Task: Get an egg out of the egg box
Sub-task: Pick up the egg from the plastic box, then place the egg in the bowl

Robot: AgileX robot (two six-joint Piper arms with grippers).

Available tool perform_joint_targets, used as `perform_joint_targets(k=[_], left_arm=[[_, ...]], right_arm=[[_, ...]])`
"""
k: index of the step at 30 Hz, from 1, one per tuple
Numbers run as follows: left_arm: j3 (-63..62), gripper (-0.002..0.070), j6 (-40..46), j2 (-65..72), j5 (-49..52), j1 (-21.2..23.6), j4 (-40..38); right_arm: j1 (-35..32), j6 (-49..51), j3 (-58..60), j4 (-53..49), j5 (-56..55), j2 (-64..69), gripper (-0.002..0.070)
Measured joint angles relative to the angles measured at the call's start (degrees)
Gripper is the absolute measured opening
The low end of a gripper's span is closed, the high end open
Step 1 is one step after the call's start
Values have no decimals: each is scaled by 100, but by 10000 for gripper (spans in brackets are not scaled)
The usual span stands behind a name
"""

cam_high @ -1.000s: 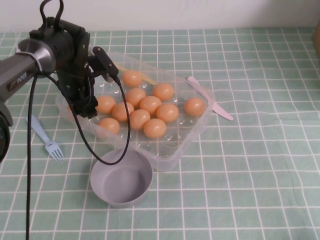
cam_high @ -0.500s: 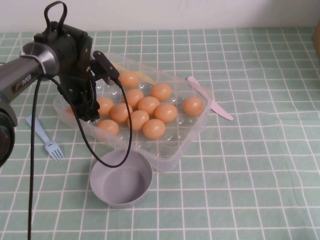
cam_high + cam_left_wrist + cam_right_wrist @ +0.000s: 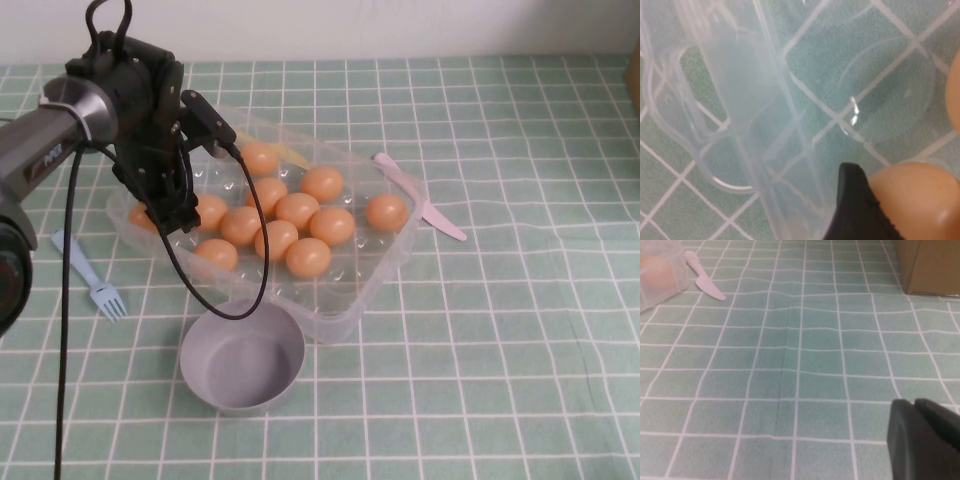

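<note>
Left gripper (image 3: 172, 215) sits down inside the egg box (image 3: 385, 262) at its left end, one black finger (image 3: 855, 210) pressed against the egg (image 3: 912, 200); we can't tell if it's clamped or just touching. We judge this as the grasp step, egg not yet lifted out. Next move calls for a firm hold, then a straight lift clear of the box wall. Right gripper (image 3: 925, 440) is parked well off to the box's right, fingers closed together, holding nothing.

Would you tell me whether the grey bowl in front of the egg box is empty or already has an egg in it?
Empty. The bowl shows only bare grey floor; every visible egg sits in the egg box, where the left gripper reaches. The right gripper is away over bare cloth.
</note>
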Motion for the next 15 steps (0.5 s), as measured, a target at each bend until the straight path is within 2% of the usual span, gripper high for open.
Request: perform_joint_targets(k=[9,15], left_arm=[[-12,352,3,-613,77,-117,-549],[22,352,3,-1576,188,-445,-922]], right_arm=[[0,0,0,0,0,0,-17],[0,0,0,0,0,0,-17]])
